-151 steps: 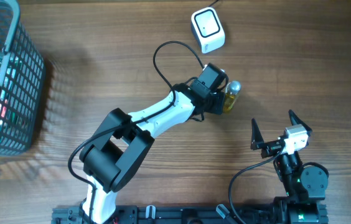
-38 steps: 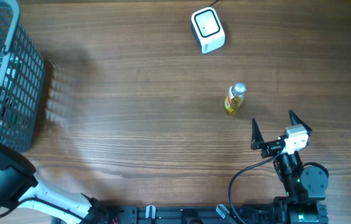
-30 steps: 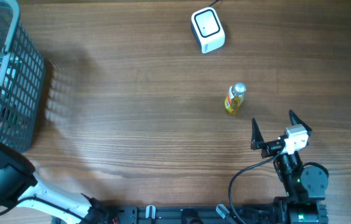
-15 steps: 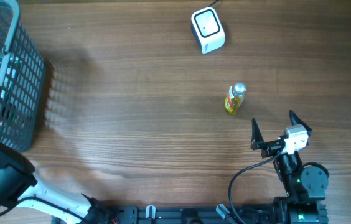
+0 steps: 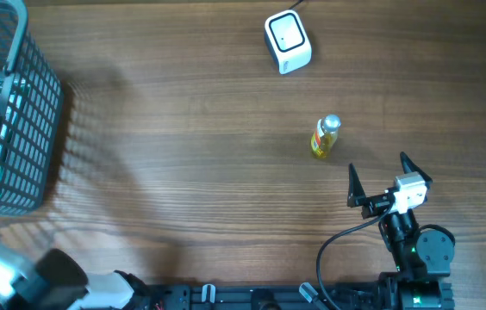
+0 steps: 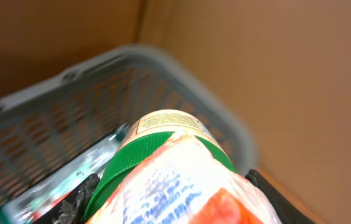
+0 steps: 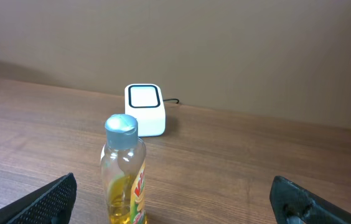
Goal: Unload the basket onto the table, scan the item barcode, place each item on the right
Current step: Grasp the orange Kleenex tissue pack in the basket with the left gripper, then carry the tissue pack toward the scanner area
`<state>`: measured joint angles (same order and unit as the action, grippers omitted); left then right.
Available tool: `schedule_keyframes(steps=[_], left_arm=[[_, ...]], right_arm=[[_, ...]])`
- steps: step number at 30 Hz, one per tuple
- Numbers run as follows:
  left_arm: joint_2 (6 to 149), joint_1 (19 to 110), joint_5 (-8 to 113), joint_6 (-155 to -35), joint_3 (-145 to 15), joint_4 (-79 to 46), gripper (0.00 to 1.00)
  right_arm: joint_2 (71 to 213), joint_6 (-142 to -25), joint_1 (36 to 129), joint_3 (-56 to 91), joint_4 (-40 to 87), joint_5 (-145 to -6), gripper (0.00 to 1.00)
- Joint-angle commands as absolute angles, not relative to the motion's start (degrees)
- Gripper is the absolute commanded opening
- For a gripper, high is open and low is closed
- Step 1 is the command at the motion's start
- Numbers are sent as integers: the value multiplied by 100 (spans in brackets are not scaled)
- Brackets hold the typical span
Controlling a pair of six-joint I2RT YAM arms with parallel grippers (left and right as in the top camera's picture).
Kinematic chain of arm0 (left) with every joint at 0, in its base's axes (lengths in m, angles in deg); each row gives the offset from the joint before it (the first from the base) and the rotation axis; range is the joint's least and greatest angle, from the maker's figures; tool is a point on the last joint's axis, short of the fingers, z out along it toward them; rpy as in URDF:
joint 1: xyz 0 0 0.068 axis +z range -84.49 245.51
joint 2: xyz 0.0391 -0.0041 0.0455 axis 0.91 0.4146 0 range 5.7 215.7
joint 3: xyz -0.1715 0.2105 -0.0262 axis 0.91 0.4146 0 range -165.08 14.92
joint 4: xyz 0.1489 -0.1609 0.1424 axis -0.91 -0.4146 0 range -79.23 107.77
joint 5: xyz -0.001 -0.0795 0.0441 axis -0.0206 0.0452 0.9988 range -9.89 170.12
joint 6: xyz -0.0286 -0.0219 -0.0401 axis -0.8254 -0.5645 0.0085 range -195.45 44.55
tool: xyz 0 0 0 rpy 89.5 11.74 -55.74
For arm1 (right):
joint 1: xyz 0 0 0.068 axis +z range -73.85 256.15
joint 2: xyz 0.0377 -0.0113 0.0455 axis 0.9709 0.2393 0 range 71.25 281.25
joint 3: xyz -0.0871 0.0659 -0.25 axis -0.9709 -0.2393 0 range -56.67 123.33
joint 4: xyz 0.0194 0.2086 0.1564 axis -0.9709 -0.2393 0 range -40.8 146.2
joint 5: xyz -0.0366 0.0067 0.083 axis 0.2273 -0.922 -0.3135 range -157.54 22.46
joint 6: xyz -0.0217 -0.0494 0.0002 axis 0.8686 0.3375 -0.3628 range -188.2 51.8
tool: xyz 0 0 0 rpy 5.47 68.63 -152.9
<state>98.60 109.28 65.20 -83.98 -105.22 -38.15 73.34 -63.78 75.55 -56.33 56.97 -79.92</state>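
Filling the left wrist view, a crinkly plastic packet, white with blue print and an orange-red patch, is sitting between the two black fingers of the left gripper. Just behind it a round jar with a green lid and a cream label is showing. Its lid is touching one finger while the packet is brushing the other. The jaws are standing partly spread around the pair, and I cannot tell whether they are pinching the packet, the jar or neither. Beyond them the grey plastic basket is curving away, its lattice wall blurred.

From overhead, that basket is sitting at the far left of the table, whose brown wood grain is running crosswise. A slim clear bottle is standing upright to the right of the middle, well apart from the basket. It is holding yellow liquid under a silvery-grey cap and wearing a yellow label with red lettering. Farther back, near it but not touching, the scanner is resting: a white cube with rounded corners, a dark-ringed square window and a thin dark cable at its back.

The right gripper is hanging low by the near edge, its black jaws spread wide and gripping nothing, facing the bottle and apart from it.
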Motion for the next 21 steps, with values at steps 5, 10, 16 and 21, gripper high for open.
schedule_keyframes(steps=[5, 10, 16, 21], left_arm=[[9141, 8668, 7090, -8440, -10622, -4821, 43], [9441, 6895, 7320, -8315, -10528, -5852, 43], [9793, 5273, 7425, -8606, -9527, -5782, 41], [9830, 4224, 7558, -9301, -7818, -4725, 41]], right_arm=[[7330, -6371, 7516, -5638, 5711, -7946, 100], [7330, -6371, 7516, -5638, 5711, -7946, 100], [7330, -6371, 7516, -5638, 5713, -7946, 99], [7330, -6371, 7516, -5638, 5711, -7946, 100]])
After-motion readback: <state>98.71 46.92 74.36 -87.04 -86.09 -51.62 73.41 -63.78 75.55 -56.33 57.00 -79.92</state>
